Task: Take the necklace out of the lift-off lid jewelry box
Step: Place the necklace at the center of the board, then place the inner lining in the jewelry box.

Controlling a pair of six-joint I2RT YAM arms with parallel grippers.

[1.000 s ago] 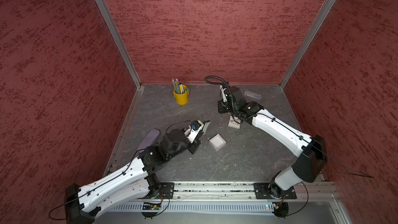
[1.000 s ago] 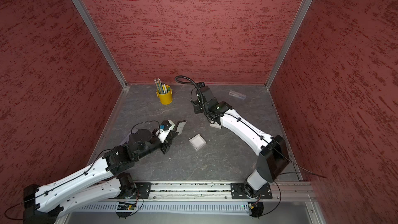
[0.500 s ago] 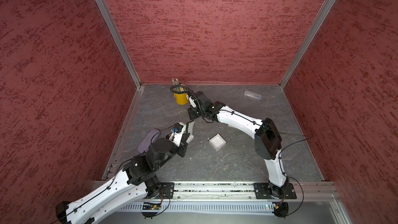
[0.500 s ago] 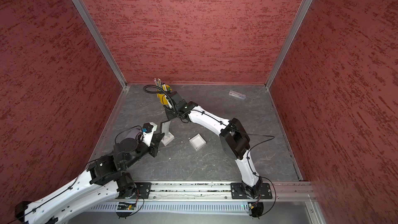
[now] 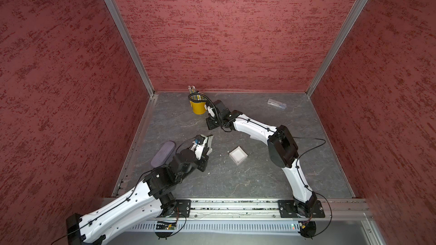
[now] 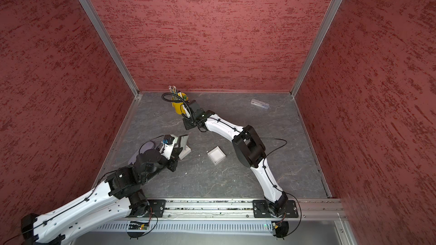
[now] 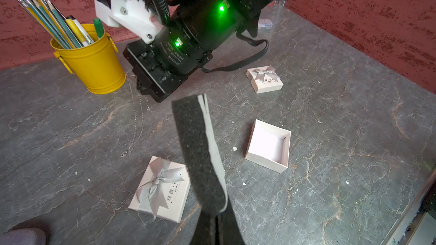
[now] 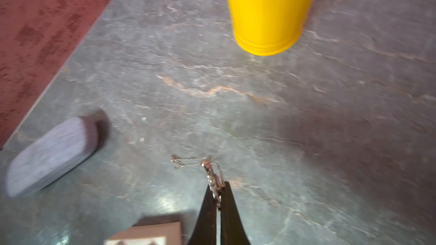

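Necklace (image 8: 211, 176) is out of the box and hangs from the right gripper (image 8: 217, 190), whose tips are pinched tight on it; the thin chain trails down toward the grey stone table (image 5: 236, 185), though whether its end touches cannot be told. Just ahead of that claw stands the yellow pencil bucket (image 8: 266, 12), and a grey-violet case (image 8: 52, 156) lies off to its side. The left gripper (image 7: 213, 218) is clamped on the foam insert (image 7: 195, 152) — black foam with a grey facing — held upright just above the bow-tied lid (image 7: 160, 189). To this claw's right sits the open box base (image 7: 269, 144), its white inside bare.
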